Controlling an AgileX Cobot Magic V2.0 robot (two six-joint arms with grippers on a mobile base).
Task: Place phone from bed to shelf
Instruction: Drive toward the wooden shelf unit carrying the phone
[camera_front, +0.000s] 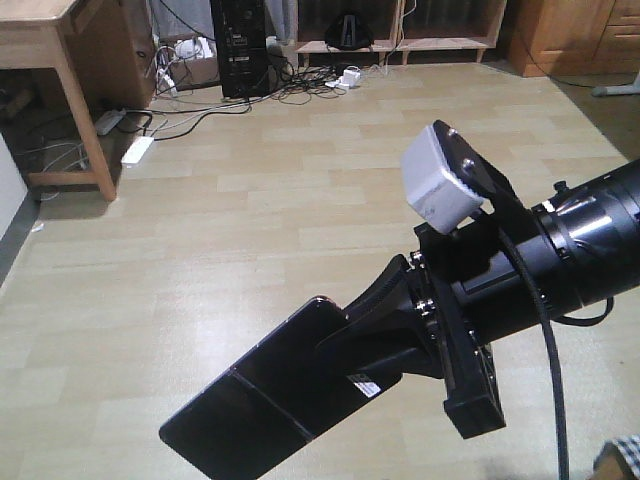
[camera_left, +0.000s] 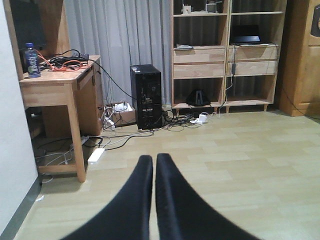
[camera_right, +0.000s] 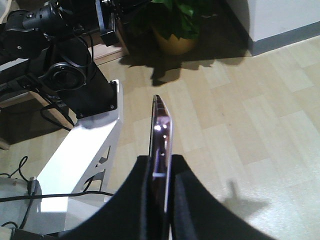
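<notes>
My right tool (camera_front: 358, 330) comes in from the right edge of the front view, the arm slanting down toward the lower left. It is clamped on the phone (camera_front: 262, 405). The phone juts out past the fingers in the air above the floor (camera_front: 250, 200). Its glossy black face is turned up, with a seam across the middle and a small white sticker (camera_front: 366, 386) close to the grip. In the right wrist view I see it edge-on, a thin pinkish rim standing upright between my two black fingers (camera_right: 142, 185). My left tool (camera_left: 152, 165) sits at the bottom centre of its own view, fingers together with only a slit between them and nothing in it.

The floor is pale planks. The shelf (camera_left: 225, 55) stands against the far wall, upper right in the left wrist view, well apart from the phone. A wooden bench (camera_left: 55, 82) is at the upper left, beside a grey curtain (camera_left: 125, 35). A corner of the bed (camera_front: 630, 450) shows at the lower right of the front view.

I count one phone, two tools, one black computer tower (camera_left: 146, 97), one water bottle (camera_left: 32, 61) on the bench, and one potted plant (camera_right: 172, 30).
</notes>
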